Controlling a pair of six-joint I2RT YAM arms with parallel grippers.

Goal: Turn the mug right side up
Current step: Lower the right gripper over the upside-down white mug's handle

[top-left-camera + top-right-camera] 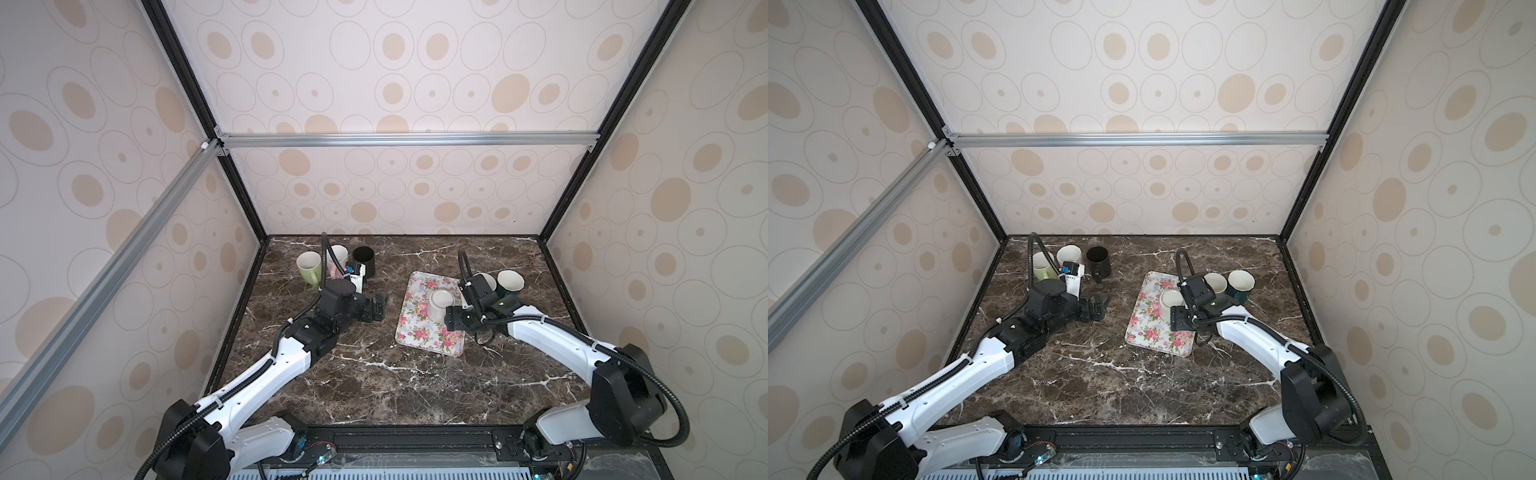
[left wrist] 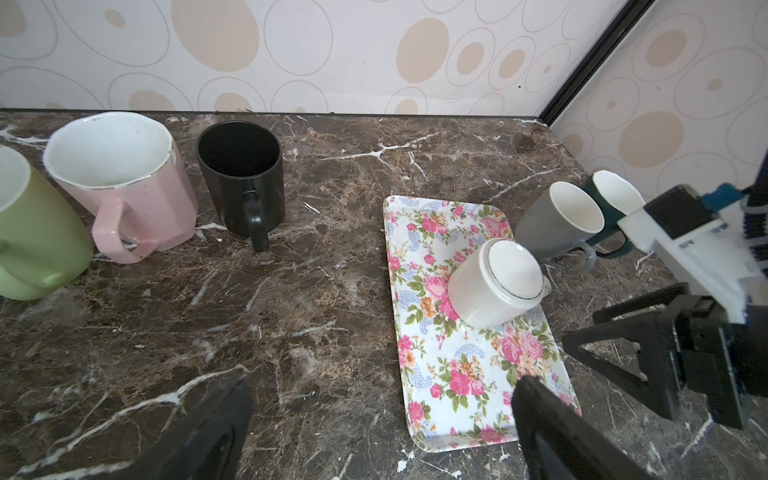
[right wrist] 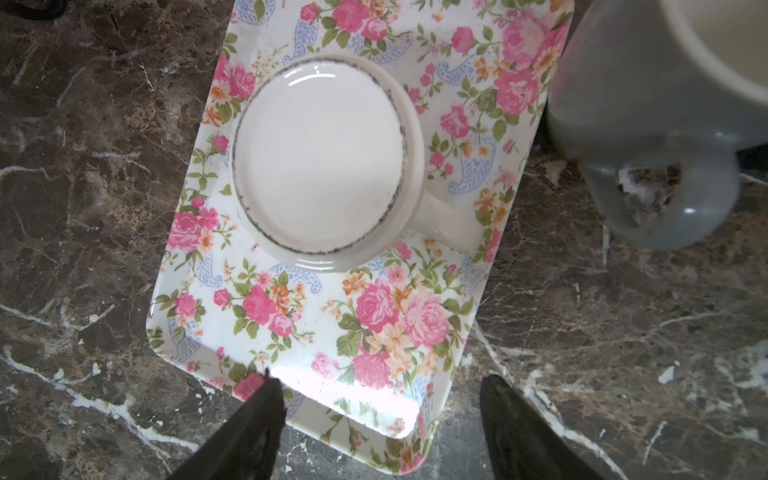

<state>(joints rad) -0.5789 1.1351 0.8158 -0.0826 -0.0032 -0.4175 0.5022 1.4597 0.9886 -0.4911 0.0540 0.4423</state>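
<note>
**A:** Where does the white mug (image 3: 320, 166) sit from the right pincer (image 3: 382, 395)?

**B:** Just ahead of its fingertips and below them. It stands mouth-down on the floral tray (image 3: 374, 324), base facing up. Its handle sticks out toward the tray edge nearest the grey mug (image 3: 623, 124).

**A:** Does the pincer have hold of it?

**B:** No. Its two black fingers stand well apart with only the tray's near end showing between them. The mug is beyond the tips, not between them, and nothing is gripped.

**A:** And from above?

**B:** In both top views the right pincer (image 1: 455, 321) hangs over the tray's edge, just beside the mug (image 1: 441, 303). The grey mug is past the pincer and off the tray. The dark teal mug (image 1: 510, 284) stands further to the pincer's right, and both are upright.

**A:** What about the left pincer (image 2: 384, 384)?

**B:** It is spread as wide as it goes and empty, over the bare marble table (image 1: 374, 374). The tray (image 2: 457, 374) starts to its right, with the upturned mug (image 2: 496, 282) on it and well apart from that pincer.

**A:** Anything else near it?

**B:** Beyond it stands the black mug (image 2: 241, 178). The pink mug (image 2: 124, 183) and green mug (image 2: 33, 232) are further to its left, and all three have their mouths up.
</note>
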